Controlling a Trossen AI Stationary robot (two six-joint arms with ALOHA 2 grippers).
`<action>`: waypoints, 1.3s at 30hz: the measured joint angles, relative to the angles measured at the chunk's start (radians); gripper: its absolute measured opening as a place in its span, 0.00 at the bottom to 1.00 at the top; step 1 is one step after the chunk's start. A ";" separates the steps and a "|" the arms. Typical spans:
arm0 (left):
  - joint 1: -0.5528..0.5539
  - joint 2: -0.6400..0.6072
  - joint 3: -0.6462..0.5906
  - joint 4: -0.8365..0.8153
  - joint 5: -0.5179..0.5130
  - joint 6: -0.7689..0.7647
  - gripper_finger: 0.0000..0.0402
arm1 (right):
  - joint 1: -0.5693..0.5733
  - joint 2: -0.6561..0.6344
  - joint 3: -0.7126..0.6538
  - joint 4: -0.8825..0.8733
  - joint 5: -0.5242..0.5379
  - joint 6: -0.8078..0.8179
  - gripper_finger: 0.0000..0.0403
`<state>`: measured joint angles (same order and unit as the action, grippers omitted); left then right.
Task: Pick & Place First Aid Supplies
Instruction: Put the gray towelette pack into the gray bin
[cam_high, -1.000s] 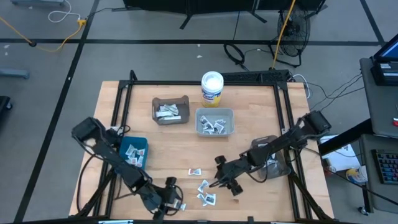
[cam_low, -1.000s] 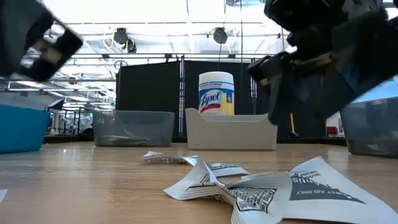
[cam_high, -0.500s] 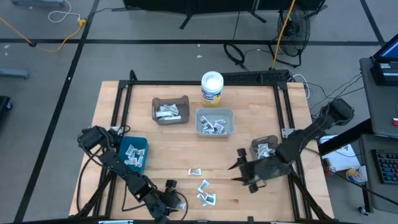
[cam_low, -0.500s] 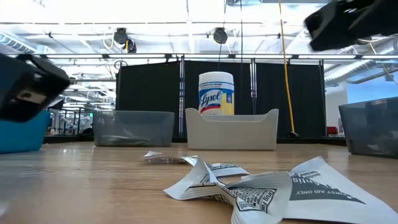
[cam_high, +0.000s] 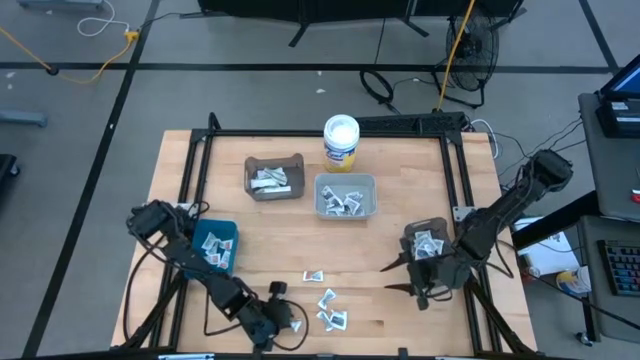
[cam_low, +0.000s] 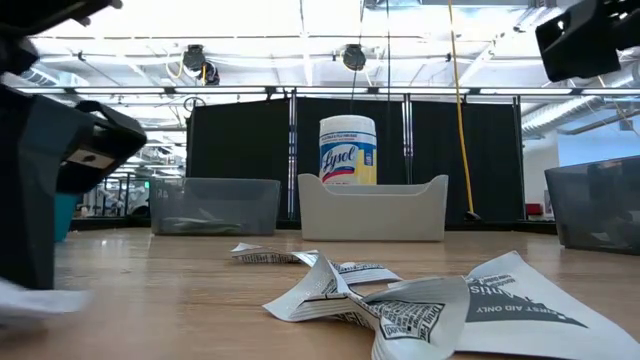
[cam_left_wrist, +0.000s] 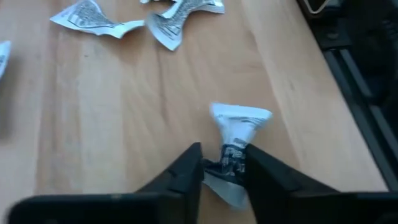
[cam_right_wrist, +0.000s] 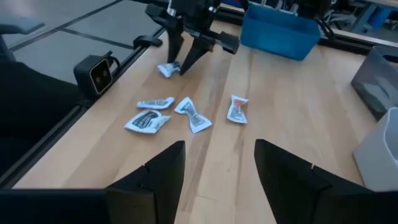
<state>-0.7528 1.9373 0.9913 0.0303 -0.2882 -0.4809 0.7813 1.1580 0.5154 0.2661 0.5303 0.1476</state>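
Left gripper (cam_left_wrist: 222, 169): jaws closing around a packet (cam_left_wrist: 235, 142) lying on the counter (cam_left_wrist: 124, 118).
Right gripper (cam_right_wrist: 214, 163): jaws open, empty.
Risk: thin packet may slip free on lifting.

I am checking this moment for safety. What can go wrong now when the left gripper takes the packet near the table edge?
The left gripper is closing around the middle of a crumpled packet, but it might slip out when lifted. The packet lies close to the table's front edge, so if dropped it could fall off.

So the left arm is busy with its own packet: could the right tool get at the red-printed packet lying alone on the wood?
Probably yes: the right tool is open and faces the red-printed packet across bare wood, with the left tool working farther off.
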 joint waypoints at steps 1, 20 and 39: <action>0.005 0.000 0.000 -0.001 0.000 0.009 0.25 | 0.002 0.000 -0.005 0.002 0.000 -0.001 0.46; 0.197 -0.060 0.119 -0.028 -0.070 0.323 0.06 | 0.006 0.000 -0.021 0.013 0.131 -0.066 0.46; 0.478 -0.043 0.187 0.048 0.231 0.568 0.07 | -0.017 0.000 -0.091 0.081 0.126 -0.087 0.46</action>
<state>-0.2745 1.8938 1.1778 0.0778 -0.0569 0.0873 0.7643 1.1580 0.4242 0.3474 0.6567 0.0605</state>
